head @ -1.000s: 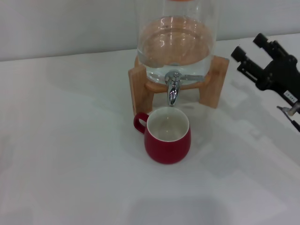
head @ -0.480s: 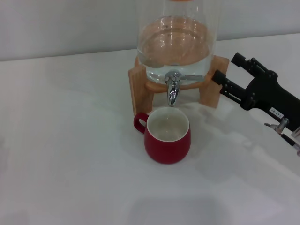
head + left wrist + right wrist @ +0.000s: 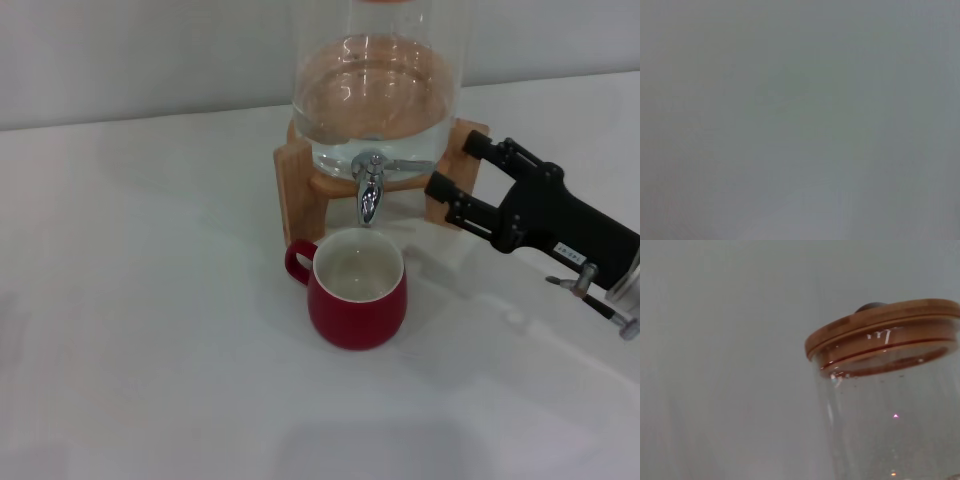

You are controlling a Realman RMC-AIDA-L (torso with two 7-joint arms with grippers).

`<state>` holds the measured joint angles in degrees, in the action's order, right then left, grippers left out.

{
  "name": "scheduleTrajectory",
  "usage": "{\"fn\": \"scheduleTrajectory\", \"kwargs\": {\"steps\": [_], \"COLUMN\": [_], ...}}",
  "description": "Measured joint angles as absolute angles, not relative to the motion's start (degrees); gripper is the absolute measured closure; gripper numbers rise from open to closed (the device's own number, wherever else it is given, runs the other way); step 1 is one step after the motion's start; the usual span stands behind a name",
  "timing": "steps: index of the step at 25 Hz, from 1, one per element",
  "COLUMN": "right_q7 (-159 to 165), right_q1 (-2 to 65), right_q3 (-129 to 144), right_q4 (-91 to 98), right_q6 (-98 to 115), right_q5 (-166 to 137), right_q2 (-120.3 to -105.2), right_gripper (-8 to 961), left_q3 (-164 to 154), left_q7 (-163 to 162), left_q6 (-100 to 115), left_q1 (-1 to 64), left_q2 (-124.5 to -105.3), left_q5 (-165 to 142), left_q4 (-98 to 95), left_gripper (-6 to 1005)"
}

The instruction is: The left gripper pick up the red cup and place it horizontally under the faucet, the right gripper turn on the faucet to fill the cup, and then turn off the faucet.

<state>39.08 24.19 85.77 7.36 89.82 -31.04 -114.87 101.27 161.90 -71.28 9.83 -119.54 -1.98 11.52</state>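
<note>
The red cup (image 3: 357,290) stands upright on the white table, its white inside showing, its loop handle to the left. It sits just below the chrome faucet (image 3: 370,188), whose thin lever points right. My right gripper (image 3: 457,166) is open, its two knobbed tips a little right of the lever, beside the wooden stand's right leg. The left gripper is out of view; the left wrist view shows only plain grey.
The clear glass dispenser (image 3: 376,90), holding water, rests on a wooden stand (image 3: 296,187) at the back of the table. Its wooden lid (image 3: 880,332) shows in the right wrist view. A grey wall runs behind the table.
My right gripper has moved left and down from the far right edge toward the faucet lever. The cup and faucet have not moved.
</note>
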Motion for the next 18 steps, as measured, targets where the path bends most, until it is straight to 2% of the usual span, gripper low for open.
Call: {"fn": "scheduleTrajectory", "kwargs": {"steps": [18], "right_q7": [41.1], "right_q1": [25.3], "right_q3": [88.5], "right_q4": [7.6], "right_q6": [89.5], "right_q5": [-31.8], "right_q2": [-114.96], "right_gripper": [126], "left_q3": [101.2], "left_q7": [161.9], "left_q6": [-71.3], "left_q1": [11.1], "left_q2": [-119.62], "left_q5": [-3.2], "left_q4": [11.5], "left_gripper": [127]}}
